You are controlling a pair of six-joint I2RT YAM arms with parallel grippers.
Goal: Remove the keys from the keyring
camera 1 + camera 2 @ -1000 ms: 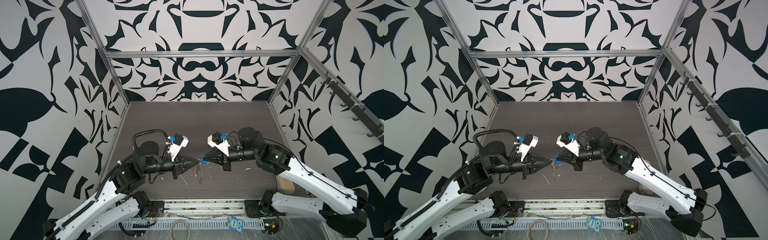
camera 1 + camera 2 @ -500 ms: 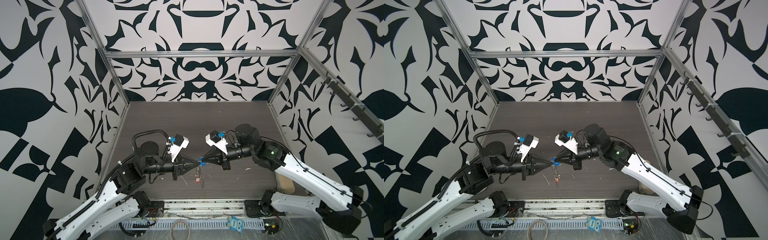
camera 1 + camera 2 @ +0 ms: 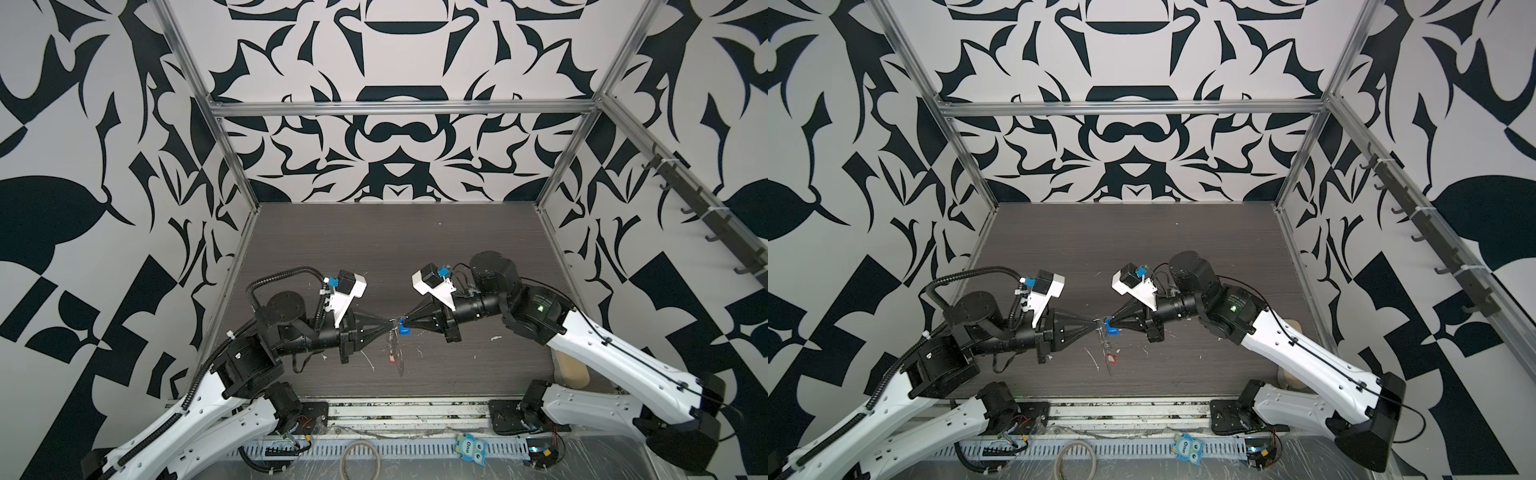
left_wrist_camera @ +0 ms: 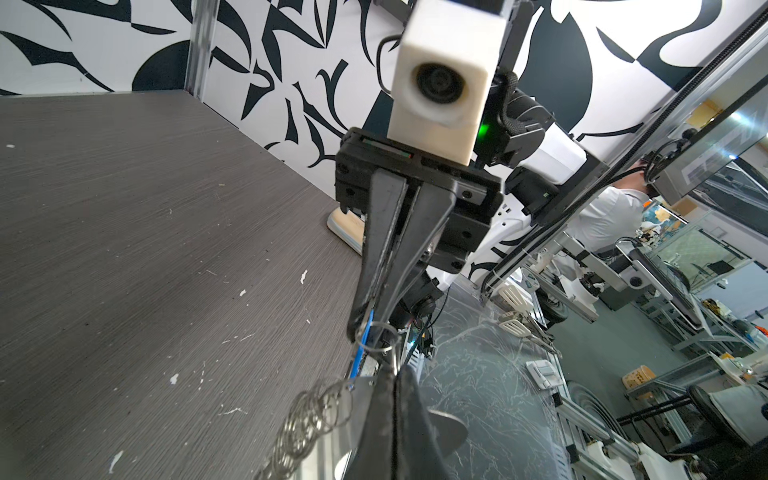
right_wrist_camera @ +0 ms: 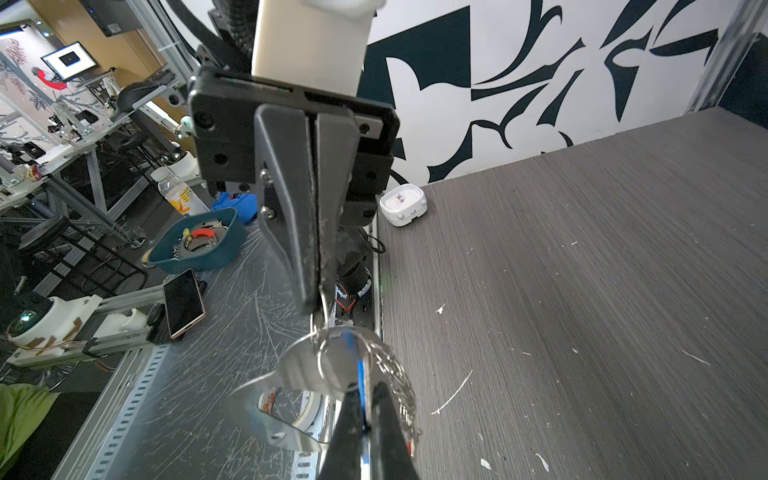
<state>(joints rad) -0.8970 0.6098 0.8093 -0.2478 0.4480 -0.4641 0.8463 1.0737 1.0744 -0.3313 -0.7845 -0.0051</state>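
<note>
White clock on dark table corner — teal bin, phone beyond edge.

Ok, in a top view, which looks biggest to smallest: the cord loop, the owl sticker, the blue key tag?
Largest: tan cord loop.
Middle: blue owl sticker.
Smallest: blue key tag.

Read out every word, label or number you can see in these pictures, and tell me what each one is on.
"One": on the blue owl-shaped sticker at the front of the rig, seen in both top views.
White clock: the dial numbers are too small to read.
Bottle: the label is too blurred to read.
Blue key tag: no lettering can be made out.
</note>
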